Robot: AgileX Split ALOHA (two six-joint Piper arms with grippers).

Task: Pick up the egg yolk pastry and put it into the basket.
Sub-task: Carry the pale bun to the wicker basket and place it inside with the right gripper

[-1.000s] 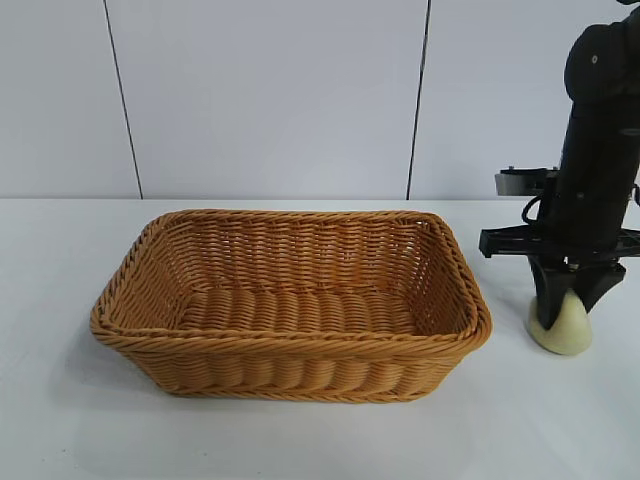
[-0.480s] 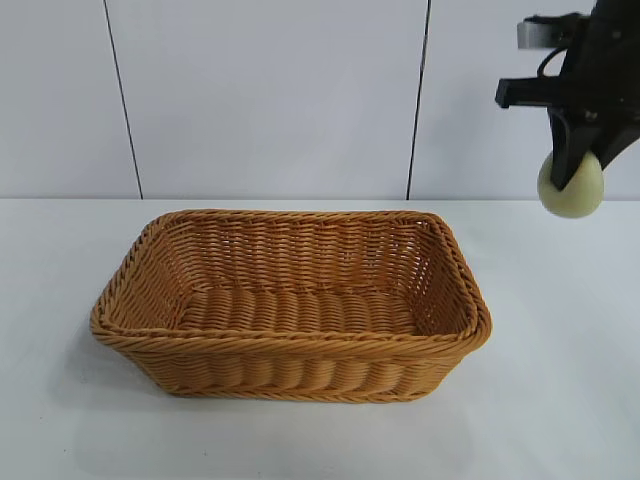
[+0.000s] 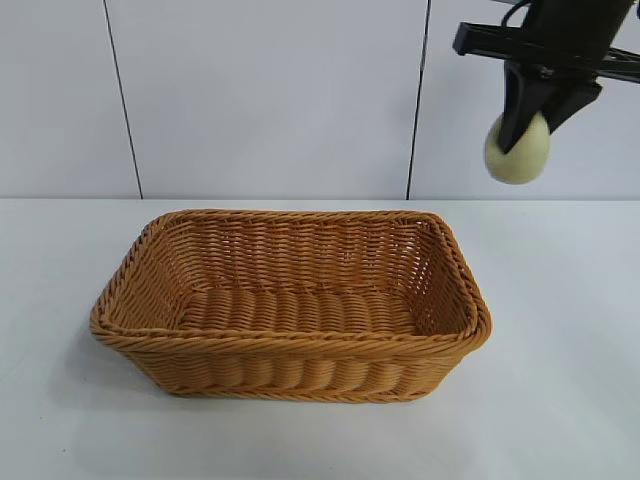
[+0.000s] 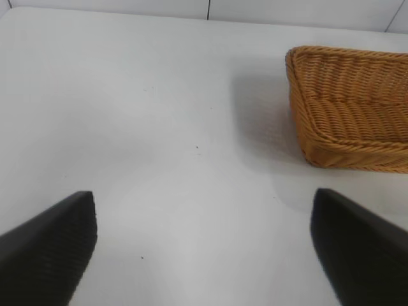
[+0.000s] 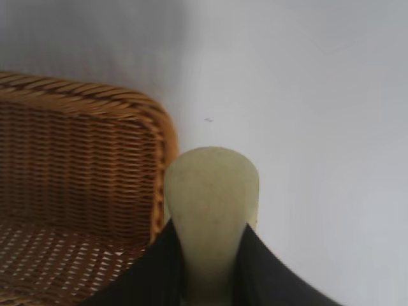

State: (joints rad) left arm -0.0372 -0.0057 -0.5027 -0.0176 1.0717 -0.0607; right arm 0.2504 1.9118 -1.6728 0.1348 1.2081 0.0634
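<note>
Egg yolk pastry [image 3: 517, 152] gripped by right end effector [image 3: 530, 125] (airborne), seemingly beyond basket [image 3: 290, 345] rim.

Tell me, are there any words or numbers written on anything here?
No words, labels, numbers or signs can be read in any view.
Basket: plain woven wicker, no tag.
Pastry: smooth, no print, held in the air by the right pincer.
Left pincer: plain black fingers, open over the table, no marking.
Wall: blank panels with dark seams only.
</note>
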